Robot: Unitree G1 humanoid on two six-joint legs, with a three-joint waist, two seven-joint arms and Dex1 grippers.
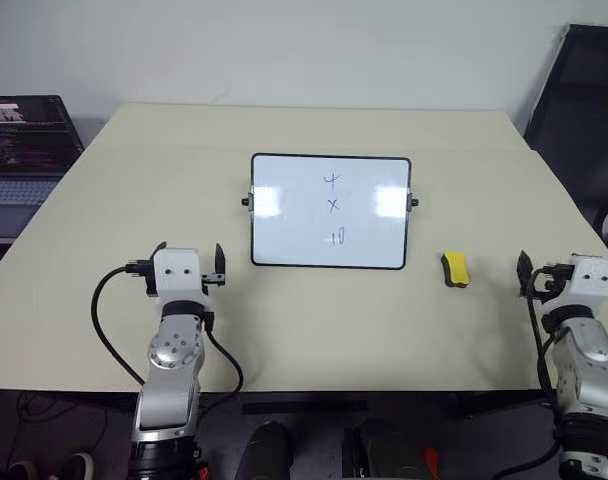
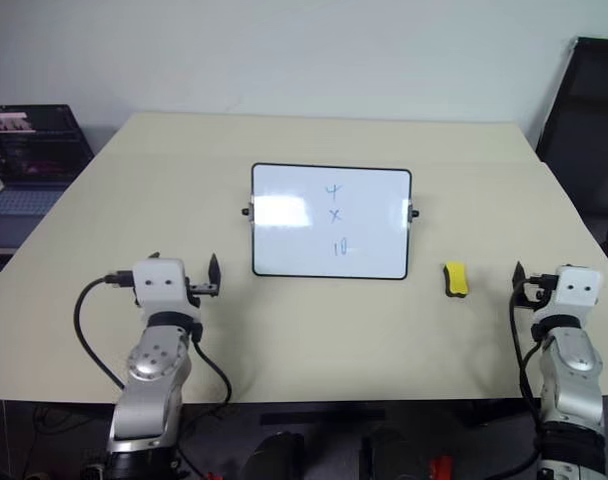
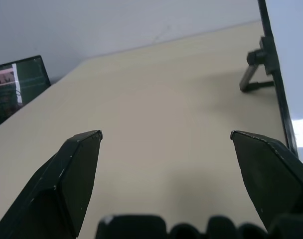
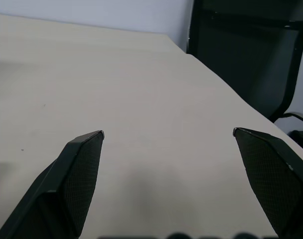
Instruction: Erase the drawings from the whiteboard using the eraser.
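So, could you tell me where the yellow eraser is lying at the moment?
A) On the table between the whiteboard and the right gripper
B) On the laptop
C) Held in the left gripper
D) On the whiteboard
A: the eraser lies on the table, to the right of the whiteboard and left of the open right gripper, touching neither.

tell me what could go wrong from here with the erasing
The whiteboard sits loose on the table, so a wipe may push it away. The eraser lies apart from the open right gripper, so a clumsy grasp could knock it. The drawings are thin, so a pass might miss one.
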